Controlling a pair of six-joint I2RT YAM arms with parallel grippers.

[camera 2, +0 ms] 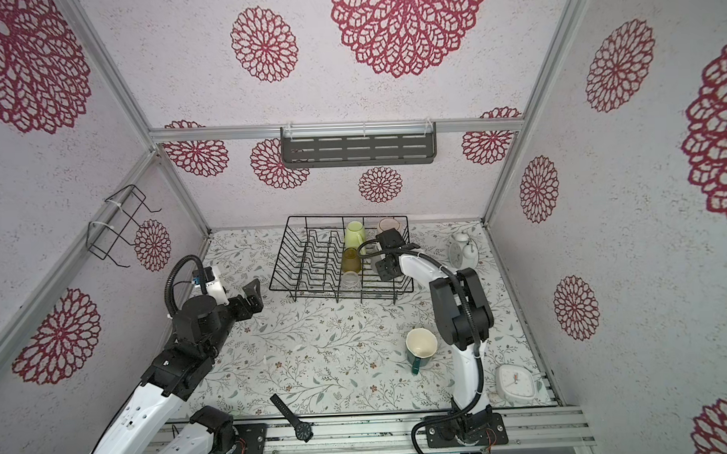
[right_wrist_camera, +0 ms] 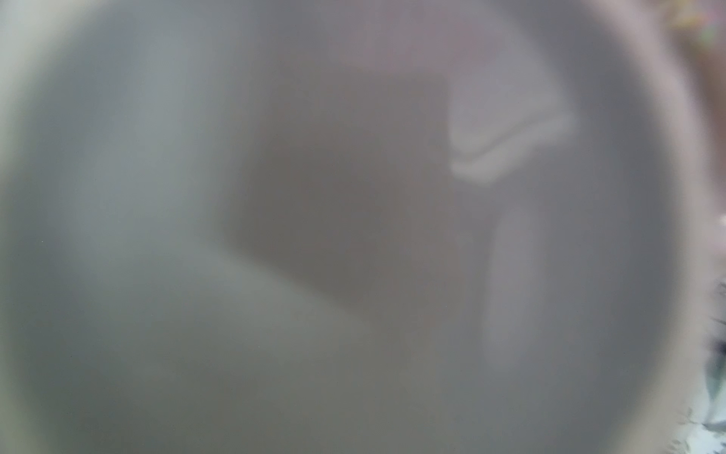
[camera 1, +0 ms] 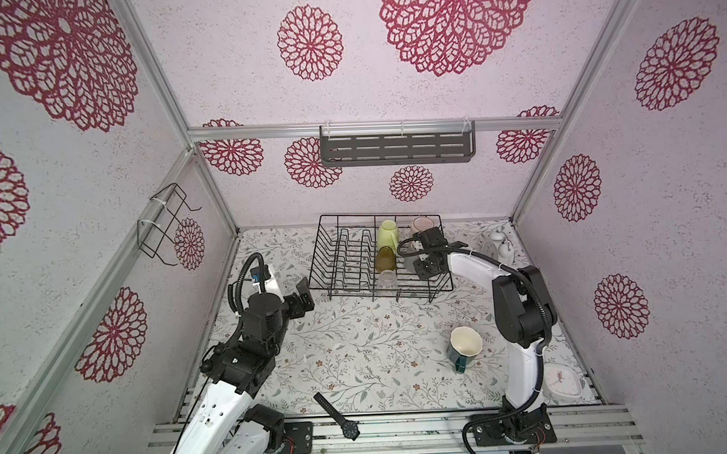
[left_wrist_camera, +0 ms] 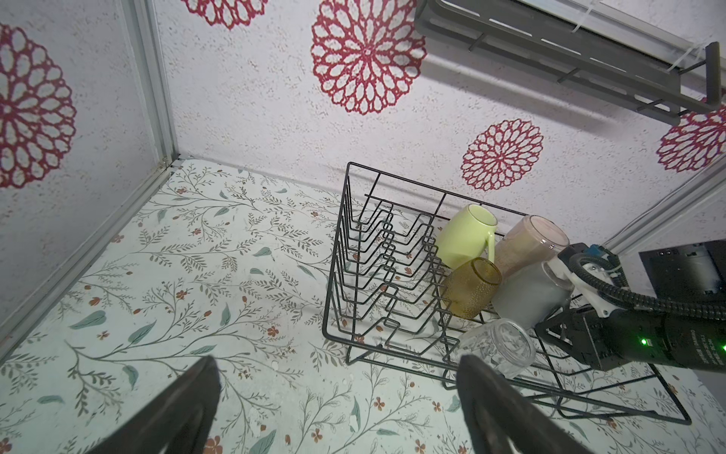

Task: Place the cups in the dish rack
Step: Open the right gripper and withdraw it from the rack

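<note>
- Rack [camera 1: 318,254] is set at the far edge of the bench [camera 1: 357,349], about mid-width.
- Five cups are loaded in its right half. Yellow mug [camera 1: 388,233] and pink mug [camera 1: 421,225] are at the back, tumbler [camera 1: 386,258] and grey mug [left_wrist_camera: 526,295] in the middle, glass [camera 1: 387,278] at the front. All are tipped or leaning.
- Teal mug [camera 1: 465,344] is seen upright on the bench, toward the right edge, just beside the right arm [camera 1: 518,310]. Task is judged one cup short.
- Right gripper [left_wrist_camera: 548,328] is down in the rack at the grey mug. Its jaws are hidden, so grip or release cannot be told. The right wrist view is filled with grey blur, so nothing can be checked there.
- Left gripper [camera 1: 304,296] is held wide open and empty, near the rack's front left corner, apart from it.
- Risk: the grey mug is packed against the pink mug and tumbler. If it is let go unsupported, it can slide forward onto the glass, and chipping is possible.
- Risk: if the jaws are pulled out at an angle, the mug rim or a rack wire can be caught, and the rack can be dragged or tipped.
- Risk: the teal mug can be knocked over when the right arm is swung back, as little gap is seen between them.
- Risk: the teal mug's rim is wide and its handle is turned to the front edge. A grasp across the rim may slip.
</note>
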